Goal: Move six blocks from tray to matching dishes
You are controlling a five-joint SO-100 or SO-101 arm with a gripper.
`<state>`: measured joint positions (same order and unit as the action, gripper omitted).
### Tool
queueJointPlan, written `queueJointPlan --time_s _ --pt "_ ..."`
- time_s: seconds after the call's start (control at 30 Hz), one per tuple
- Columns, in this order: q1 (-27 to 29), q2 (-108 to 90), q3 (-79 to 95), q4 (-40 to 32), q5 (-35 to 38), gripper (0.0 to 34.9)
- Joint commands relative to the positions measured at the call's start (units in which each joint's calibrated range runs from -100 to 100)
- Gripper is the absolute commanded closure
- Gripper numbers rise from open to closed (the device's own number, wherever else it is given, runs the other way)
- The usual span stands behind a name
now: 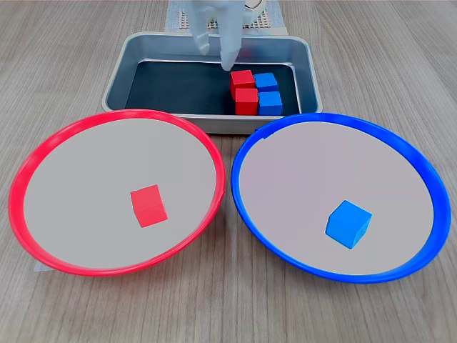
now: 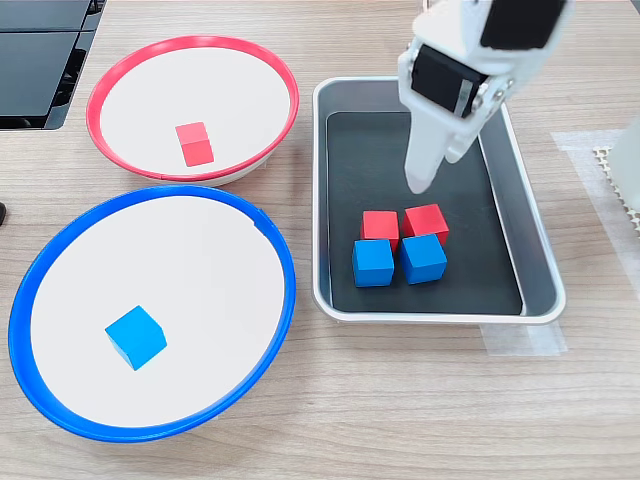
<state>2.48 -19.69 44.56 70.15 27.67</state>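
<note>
The silver tray (image 1: 118, 75) (image 2: 535, 240) holds two red blocks (image 1: 245, 90) (image 2: 380, 226) and two blue blocks (image 1: 268, 93) (image 2: 372, 262) packed in a square. My white gripper (image 1: 218, 53) (image 2: 436, 170) hangs over the tray's black base, just behind that cluster. It is open with nothing between its fingers. In both exterior views a single red block (image 1: 148, 206) (image 2: 194, 144) lies in the red-rimmed dish (image 1: 118, 114) (image 2: 190, 41). The blue-rimmed dish (image 1: 335, 117) (image 2: 150, 197) holds a single blue block (image 1: 348, 224) (image 2: 135, 337).
The two dishes sit side by side, almost touching, right in front of the tray on a wooden table. Black flat objects (image 2: 40, 60) lie at the second exterior view's top left. The arm's white base and mesh mat (image 2: 622, 170) stand at the second exterior view's right edge.
</note>
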Motion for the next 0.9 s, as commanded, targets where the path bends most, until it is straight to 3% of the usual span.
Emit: queueJointPlan --time_s 0.0,0.6,0.87 --pt "-4.0 -0.4 1.4 -1.6 -1.7 19.9" --pt "-5.1 5.0 2.3 -8.4 -1.8 19.8" --pt "-6.3 5.1 6.4 -9.8 -0.9 22.2"
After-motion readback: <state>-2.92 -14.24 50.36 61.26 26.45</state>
